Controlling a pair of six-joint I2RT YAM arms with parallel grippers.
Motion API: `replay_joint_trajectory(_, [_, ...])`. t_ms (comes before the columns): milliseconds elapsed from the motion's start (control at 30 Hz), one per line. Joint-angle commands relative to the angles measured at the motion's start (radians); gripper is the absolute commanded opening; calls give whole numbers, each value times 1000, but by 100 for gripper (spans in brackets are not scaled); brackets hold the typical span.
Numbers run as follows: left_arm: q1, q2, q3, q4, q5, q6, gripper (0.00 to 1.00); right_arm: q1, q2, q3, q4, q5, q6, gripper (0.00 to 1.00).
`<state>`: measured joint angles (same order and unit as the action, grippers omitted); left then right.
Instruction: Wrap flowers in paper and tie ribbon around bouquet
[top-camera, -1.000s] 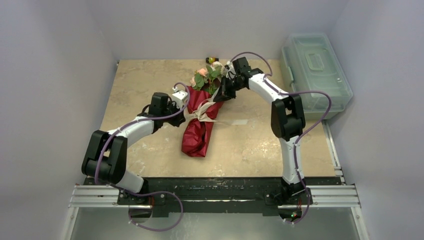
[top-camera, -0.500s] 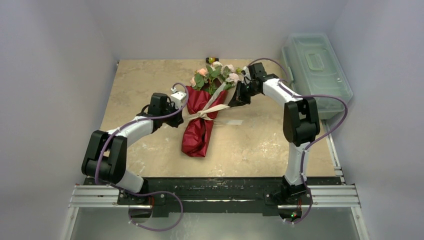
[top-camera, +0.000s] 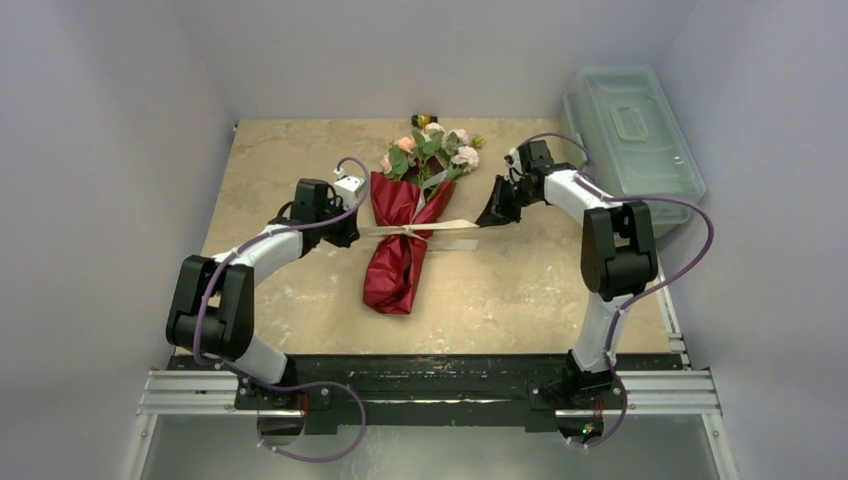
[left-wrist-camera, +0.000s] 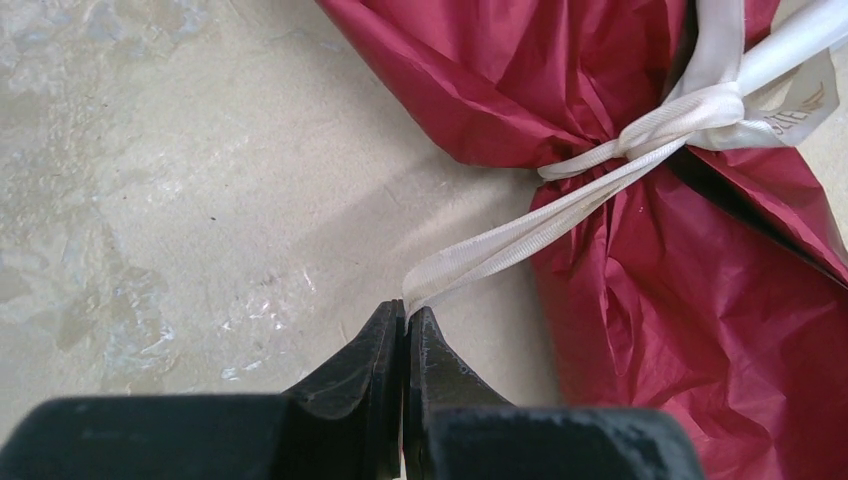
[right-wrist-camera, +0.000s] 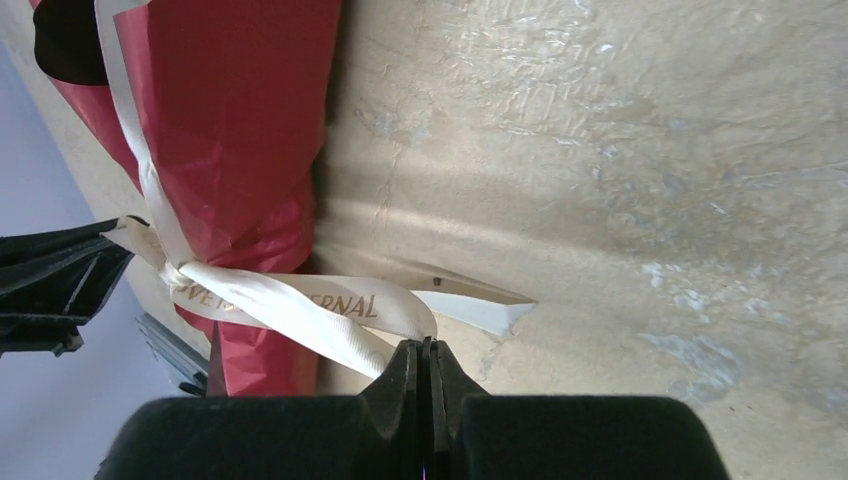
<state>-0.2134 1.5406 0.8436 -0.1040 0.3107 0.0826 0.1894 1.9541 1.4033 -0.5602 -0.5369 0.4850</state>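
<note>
Clamping one ribbon (left-wrist-camera: 520, 240) loop each, left pincer (left-wrist-camera: 405, 315) and right pincer (right-wrist-camera: 428, 348) flank the bouquet (top-camera: 395, 268) — it lies mid-surface (top-camera: 280, 170), blooms (top-camera: 432, 150) toward the far edge. The ribbon runs crosswise to its length, knot (left-wrist-camera: 690, 110) between them, slightly nearer the left.
</note>
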Motion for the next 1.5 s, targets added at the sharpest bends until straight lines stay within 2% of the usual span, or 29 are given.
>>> replay_joint_trajectory(0, [30, 5, 42, -30, -54, 18, 0, -31, -69, -29, 36, 38, -21, 0])
replay_joint_trajectory(767, [122, 37, 57, 5, -149, -43, 0, -125, -153, -141, 45, 72, -5, 0])
replay_joint_trajectory(1067, [126, 60, 98, -32, -77, -66, 0, -128, -180, -160, 68, 44, -14, 0])
replay_joint_trajectory(1167, [124, 38, 105, -35, -93, -75, 35, -128, -205, -152, 69, 47, -10, 0])
replay_joint_trajectory(1200, [124, 23, 107, -32, -103, -99, 62, -128, -216, -145, 65, 48, -9, 2])
replay_joint_trajectory(1233, [124, 7, 109, -30, -105, -116, 77, -126, -227, -134, 61, 51, -9, 9])
replay_joint_trajectory(1267, [124, -6, 116, -32, -106, -126, 84, -126, -239, -121, 59, 53, -11, 18])
replay_joint_trajectory(1333, [124, -30, 133, -40, -108, -147, 90, -123, -265, -97, 56, 55, -14, 36])
replay_joint_trajectory(1433, [124, -54, 168, -71, -105, -167, 94, -109, -299, -54, 54, 55, -32, 56])
replay_joint_trajectory(1467, [124, -62, 174, -80, -104, -172, 95, -103, -310, -39, 52, 54, -36, 60])
